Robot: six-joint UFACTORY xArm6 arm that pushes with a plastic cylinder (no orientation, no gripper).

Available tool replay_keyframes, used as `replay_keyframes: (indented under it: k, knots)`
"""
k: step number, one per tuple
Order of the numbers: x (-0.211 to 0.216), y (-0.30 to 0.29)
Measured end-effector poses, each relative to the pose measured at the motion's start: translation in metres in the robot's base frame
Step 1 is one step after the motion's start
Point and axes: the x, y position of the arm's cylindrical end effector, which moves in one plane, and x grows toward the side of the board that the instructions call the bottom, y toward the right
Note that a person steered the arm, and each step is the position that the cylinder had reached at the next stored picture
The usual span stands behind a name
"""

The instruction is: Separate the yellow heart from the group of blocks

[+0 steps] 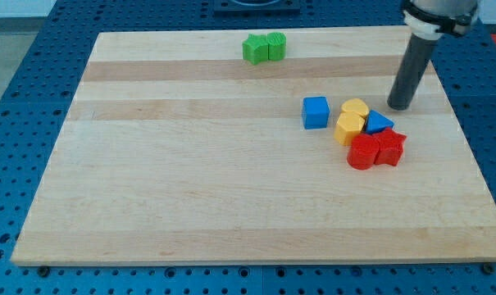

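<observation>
- Your tip [400, 106] carries nothing and stands bare on the board [190, 213], near its right edge, just to the right of the cluster and touching no block.
- The yellow heart [355, 107] sits at the top of the cluster, right half of the board, resting against a second yellow block [348, 129] below it and close to the blue triangle [379, 123].
- The red blocks [376, 149] close the cluster toward the bottom edge; a blue cube [316, 111] stands just apart on the left.
- To part the heart cleanly, you would probably do best to bring the tip in beside the blue triangle and push the heart leftward and up, toward open board, passing above the blue cube.
- Keep the push line above the lower yellow block, or it may be dragged along.
- Two green blocks [264, 47] lie near the top edge, well apart from the cluster.
- Hard to read: which yellow block is truly the heart, since their outlines merge; the upper one appears lobed. The arm above the rod is cut off at the top right corner.
</observation>
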Motion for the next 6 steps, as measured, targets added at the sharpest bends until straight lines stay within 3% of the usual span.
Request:
replay_keyframes:
  k: [6]
  knots:
    - [0.056, -0.033]
